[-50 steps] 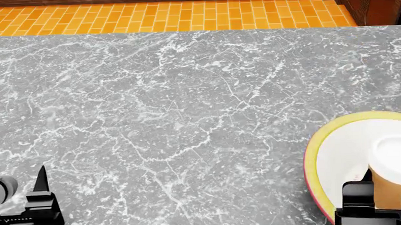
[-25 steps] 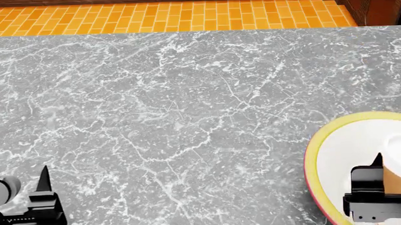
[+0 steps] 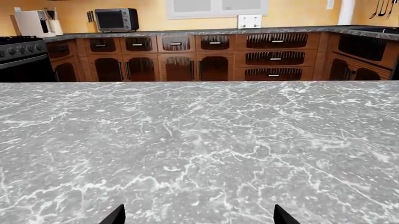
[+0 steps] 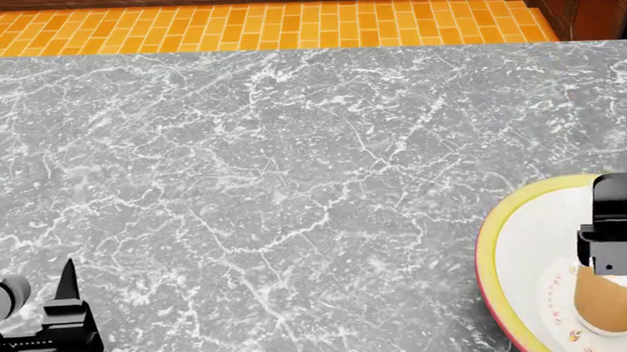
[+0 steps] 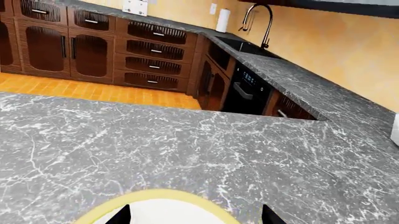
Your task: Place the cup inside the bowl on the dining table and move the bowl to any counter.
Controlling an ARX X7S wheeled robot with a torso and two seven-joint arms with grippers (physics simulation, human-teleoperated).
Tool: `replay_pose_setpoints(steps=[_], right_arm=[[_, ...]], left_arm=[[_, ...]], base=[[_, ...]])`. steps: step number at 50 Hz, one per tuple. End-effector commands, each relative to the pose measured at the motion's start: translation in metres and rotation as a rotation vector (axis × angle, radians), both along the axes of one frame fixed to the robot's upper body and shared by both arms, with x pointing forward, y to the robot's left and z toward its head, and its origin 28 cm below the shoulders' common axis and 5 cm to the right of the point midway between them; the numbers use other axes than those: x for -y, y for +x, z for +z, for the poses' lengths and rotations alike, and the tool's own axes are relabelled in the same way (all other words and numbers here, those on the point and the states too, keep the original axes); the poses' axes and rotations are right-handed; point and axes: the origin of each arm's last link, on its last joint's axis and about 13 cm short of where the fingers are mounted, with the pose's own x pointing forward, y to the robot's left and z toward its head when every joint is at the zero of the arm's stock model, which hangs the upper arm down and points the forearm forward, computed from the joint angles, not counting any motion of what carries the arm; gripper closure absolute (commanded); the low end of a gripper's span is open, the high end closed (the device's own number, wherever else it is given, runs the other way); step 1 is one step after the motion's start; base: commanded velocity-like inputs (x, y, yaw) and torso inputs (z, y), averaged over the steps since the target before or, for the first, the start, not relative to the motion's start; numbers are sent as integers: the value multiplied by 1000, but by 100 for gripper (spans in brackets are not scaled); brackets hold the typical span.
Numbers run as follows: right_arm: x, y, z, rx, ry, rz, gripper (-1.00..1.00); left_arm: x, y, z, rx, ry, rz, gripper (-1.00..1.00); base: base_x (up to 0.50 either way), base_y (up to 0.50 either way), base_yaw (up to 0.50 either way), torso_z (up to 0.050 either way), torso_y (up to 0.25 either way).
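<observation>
- The dining table, a wide grey marble counter with white veins, fills nearly the whole head view; orange brick floor shows past its far edge.
- A dark marble counter runs along the kitchen wall over brown cabinets in the right wrist view, well apart from the table. We judge it the likely place for the bowl.
- The bowl, white inside with a yellow rim, sits at the table's near right corner, partly cut off by the head view's edge. Its rim also shows just below the right pincer in the right wrist view.
- Our right pincer hangs over the bowl, just above the cup. The wrist view shows its two finger tips spread wide with nothing between them, so it is open and empty.
- Our left pincer hovers over bare marble at the near left, fingers parted, holding nothing.
- The cup, tan paper, stands upright inside the bowl near the middle. Its lid is hidden behind the right pincer.
- Risks, as we judge them: a pincer dropping back could clip the cup and tip it. Grasping the shallow rim on one side could tilt the bowl, so the cup slides or topples. A fast carry to the far counter could do the same.
</observation>
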Motion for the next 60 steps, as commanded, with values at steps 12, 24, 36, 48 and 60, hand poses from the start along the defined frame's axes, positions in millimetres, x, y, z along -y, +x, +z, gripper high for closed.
replay_pose_setpoints(steps=[12,24,36,48,60], right_arm=[[57,-93,18,86,134,-313,-100],[72,-109,-9,28,488,-307,-100],[82,-106,-33,-9,610,-311,-100],[79,-91,-48,-117,622,-236,-100],[71,-77,-56,-160,642,-167,-100]], left_arm=[[-2,-1,-4,2,-14,1,-100],[-3,-1,-4,2,-21,1,-100],[-2,0,-5,1,-21,0,-100],[-3,-1,-6,-1,-19,-1,-100],[-4,-1,-7,-2,-23,-2,-100]], base=[[0,0,0,0,0],[0,0,0,0,0],[0,0,0,0,0],[0,0,0,0,0],[0,0,0,0,0]])
